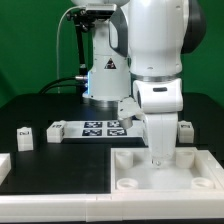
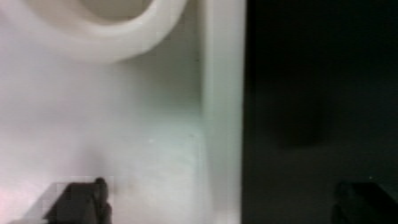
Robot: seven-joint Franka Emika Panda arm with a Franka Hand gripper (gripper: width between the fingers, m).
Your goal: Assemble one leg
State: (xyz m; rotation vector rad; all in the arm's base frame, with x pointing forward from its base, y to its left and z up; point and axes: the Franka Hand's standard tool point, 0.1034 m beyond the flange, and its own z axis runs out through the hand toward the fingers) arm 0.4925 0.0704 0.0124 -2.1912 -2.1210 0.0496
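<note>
Our gripper [image 1: 158, 157] stands low over the far edge of the panel [image 1: 195, 182]. Its fingers [image 2: 75, 202] are wide apart with the panel's edge between them. In the wrist view one finger hangs over the white panel and the other over the black table [image 1: 60, 165], with a round socket [image 2: 118, 18] close by. We cannot tell whether the tips touch the panel.

We judge the task hardly begun, since we see no leg standing in any socket. The nearest leg [image 1: 185, 128] lies loose on the table just behind the panel, toward the exterior view's right. A second leg [image 1: 55, 129] and a third leg [image 1: 25, 135] lie well apart from it, beside the marker board [image 1: 95, 127] on its left. What is left for us is to take a leg, bring it to a socket and fix it there.

We can read no writing. The legs and the marker board carry only black-and-white tags, and a dark triangular sign [image 1: 108, 68] on the arm's base [image 1: 100, 88] is too small to make out.
</note>
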